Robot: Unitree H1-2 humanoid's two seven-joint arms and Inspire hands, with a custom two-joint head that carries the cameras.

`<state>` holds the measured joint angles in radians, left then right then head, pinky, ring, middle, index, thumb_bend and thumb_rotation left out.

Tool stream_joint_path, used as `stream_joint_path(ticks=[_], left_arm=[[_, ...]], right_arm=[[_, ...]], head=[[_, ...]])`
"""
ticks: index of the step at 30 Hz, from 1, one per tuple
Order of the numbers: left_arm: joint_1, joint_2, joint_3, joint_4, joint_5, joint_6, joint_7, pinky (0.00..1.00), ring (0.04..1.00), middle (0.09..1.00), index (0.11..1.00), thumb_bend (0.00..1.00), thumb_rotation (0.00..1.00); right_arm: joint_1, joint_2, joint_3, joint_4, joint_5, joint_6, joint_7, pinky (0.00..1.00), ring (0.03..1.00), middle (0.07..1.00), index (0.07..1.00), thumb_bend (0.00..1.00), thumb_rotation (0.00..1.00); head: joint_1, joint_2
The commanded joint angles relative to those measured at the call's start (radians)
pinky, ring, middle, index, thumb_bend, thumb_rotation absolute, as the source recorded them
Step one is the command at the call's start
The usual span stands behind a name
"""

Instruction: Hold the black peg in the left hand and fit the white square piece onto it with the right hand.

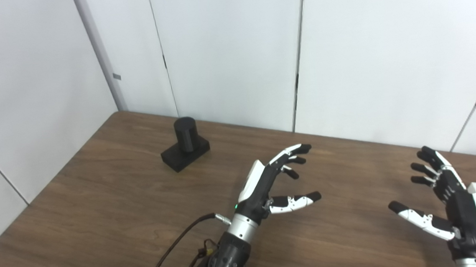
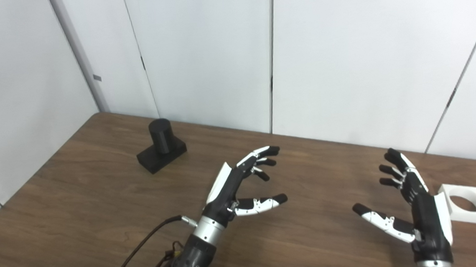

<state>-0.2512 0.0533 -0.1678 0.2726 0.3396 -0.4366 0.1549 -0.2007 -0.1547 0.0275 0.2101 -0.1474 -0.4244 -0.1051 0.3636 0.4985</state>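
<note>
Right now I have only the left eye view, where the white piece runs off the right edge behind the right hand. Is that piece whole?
Observer: Yes. The right eye view shows the whole white square piece. It is a square block lying flat on the table, with one round hole in it.
Operator: Is the hole open all the way through?
Observer: It looks so, since dark wood shows inside the ring.
Operator: Does the right hand hold it?
Observer: No. The right hand is open with its fingers spread, and the piece lies on its outer side. The hand's edge overlaps the piece's near corner in the picture, so I cannot tell whether they touch.
</note>
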Motion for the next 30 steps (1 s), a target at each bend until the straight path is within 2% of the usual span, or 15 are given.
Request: stream_joint_path(ticks=[1,5,8,11,15,20,30], left_arm=[[-0.016,-0.006,-0.003,-0.012,0.004,-0.032,0.026,0.57,0.730,0.820,0.827,0.67,0.08],[-0.010,-0.018,0.018,-0.079,-0.006,-0.009,0.019,0.57,0.695,0.788,0.834,0.68,0.07],[-0.014,-0.012,0.038,-0.131,0.003,0.020,0.012,0.56,0.680,0.748,0.797,0.71,0.04],[-0.030,0.018,0.061,-0.181,0.072,0.068,0.016,0.52,0.644,0.717,0.735,0.68,0.02],[-0.045,0.059,0.093,-0.225,0.054,0.124,-0.020,0.49,0.621,0.702,0.697,0.67,0.00],[-0.052,0.088,0.121,-0.261,0.039,0.160,-0.031,0.51,0.636,0.714,0.706,0.68,0.00],[-0.050,0.119,0.187,-0.305,0.081,0.205,0.003,0.56,0.695,0.758,0.755,0.73,0.01]], right_arm=[[0.009,-0.008,-0.004,-0.019,-0.012,-0.042,0.000,0.68,0.788,0.865,0.873,0.66,0.22],[0.005,-0.004,-0.007,-0.028,-0.010,-0.038,0.002,0.68,0.784,0.866,0.872,0.65,0.19],[-0.001,-0.004,-0.007,-0.025,-0.011,-0.039,0.003,0.67,0.782,0.870,0.873,0.63,0.17],[-0.005,-0.005,-0.006,-0.020,-0.004,-0.040,0.008,0.68,0.781,0.868,0.876,0.63,0.16],[-0.007,-0.005,-0.010,-0.021,0.007,-0.037,0.017,0.69,0.770,0.860,0.879,0.63,0.16],[-0.011,-0.005,-0.017,-0.021,0.008,-0.040,0.021,0.69,0.764,0.855,0.878,0.64,0.17],[-0.012,-0.002,-0.021,-0.022,0.009,-0.035,0.024,0.68,0.759,0.848,0.878,0.65,0.18]], head=[[0.003,0.000],[0.010,-0.002],[0.014,-0.004],[0.020,-0.012],[0.022,-0.016],[0.029,-0.016],[0.034,-0.016]])
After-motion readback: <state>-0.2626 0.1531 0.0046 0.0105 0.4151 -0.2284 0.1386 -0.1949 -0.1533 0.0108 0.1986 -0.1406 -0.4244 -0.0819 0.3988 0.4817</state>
